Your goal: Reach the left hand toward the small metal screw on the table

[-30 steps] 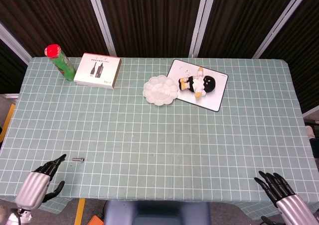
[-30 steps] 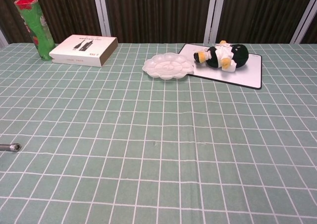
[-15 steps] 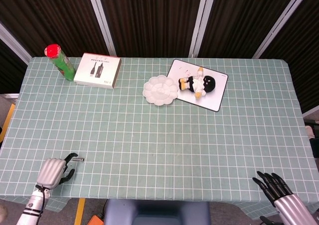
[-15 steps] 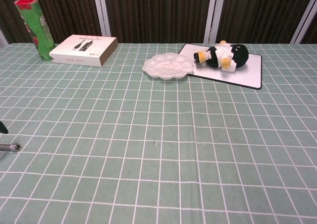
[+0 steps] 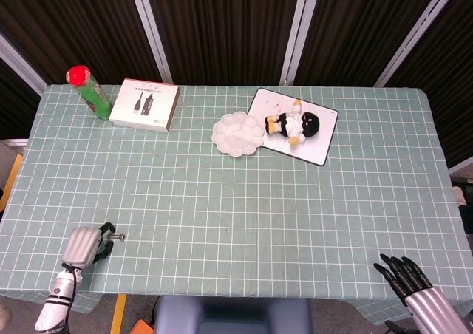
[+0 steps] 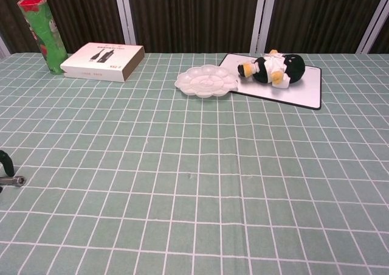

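Observation:
The small metal screw lies on the green checked tablecloth near the front left corner. It also shows at the left edge of the chest view as the screw. My left hand sits just left of it, back turned up. Its dark fingers bend over the screw's left end, and one fingertip hangs just above it. I cannot tell whether they touch it. My right hand stays off the table's front right corner, fingers spread, holding nothing.
Along the far side stand a green can with a red lid, a white box, a white palette dish and a white board with a plush toy on it. The table edge runs close by the left hand.
My left hand has moved forward and to the right from the table's front edge up to the screw. Its fingers now bend over the screw's left end. The right hand has barely moved.

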Controlling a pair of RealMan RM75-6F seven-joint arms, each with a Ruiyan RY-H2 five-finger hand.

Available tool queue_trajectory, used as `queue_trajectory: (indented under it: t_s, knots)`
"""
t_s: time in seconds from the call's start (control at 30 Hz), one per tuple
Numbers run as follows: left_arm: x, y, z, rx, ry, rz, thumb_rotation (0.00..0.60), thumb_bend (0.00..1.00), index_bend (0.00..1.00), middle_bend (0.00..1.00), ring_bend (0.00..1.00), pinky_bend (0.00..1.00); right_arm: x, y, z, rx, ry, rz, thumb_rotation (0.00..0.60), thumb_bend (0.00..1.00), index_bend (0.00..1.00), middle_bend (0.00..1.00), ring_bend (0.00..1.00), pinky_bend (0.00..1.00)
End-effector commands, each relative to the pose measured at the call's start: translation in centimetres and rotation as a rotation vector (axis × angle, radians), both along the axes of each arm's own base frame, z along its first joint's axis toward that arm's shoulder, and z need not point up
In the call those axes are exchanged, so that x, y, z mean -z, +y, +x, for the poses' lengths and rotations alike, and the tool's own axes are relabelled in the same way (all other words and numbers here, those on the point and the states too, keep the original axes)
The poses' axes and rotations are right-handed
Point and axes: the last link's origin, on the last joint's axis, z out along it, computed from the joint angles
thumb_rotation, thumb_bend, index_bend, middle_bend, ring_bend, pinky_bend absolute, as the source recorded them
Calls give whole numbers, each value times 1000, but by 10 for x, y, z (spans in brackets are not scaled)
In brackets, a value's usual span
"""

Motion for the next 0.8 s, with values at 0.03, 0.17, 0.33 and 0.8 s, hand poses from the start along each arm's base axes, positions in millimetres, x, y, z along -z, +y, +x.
queue_trajectory:
  t_s: [0.03, 0.17, 0.33, 0.8]
  knots:
    - [0, 1, 0, 0, -1, 4, 600, 383, 446, 1000, 1000, 1000, 0, 0, 0, 1, 0, -1, 600, 180, 0, 0, 0, 0]
    - [-1, 2, -1, -3, 0, 11, 600, 384, 484, 1000, 1000, 1000, 0, -1, 0, 2, 2, -1, 600, 180, 0, 0, 0, 0]
    - [0, 4, -2, -7, 1, 17, 600, 385, 548, 1000, 1000, 1000, 1, -1, 0, 4, 4, -1, 600, 180, 0, 0, 0, 0]
    - [-8, 4, 5, 18, -18, 49, 600, 384, 557, 1000, 1000, 1000, 2, -1, -1, 5, 7, 3, 600, 180, 0, 0, 0, 0]
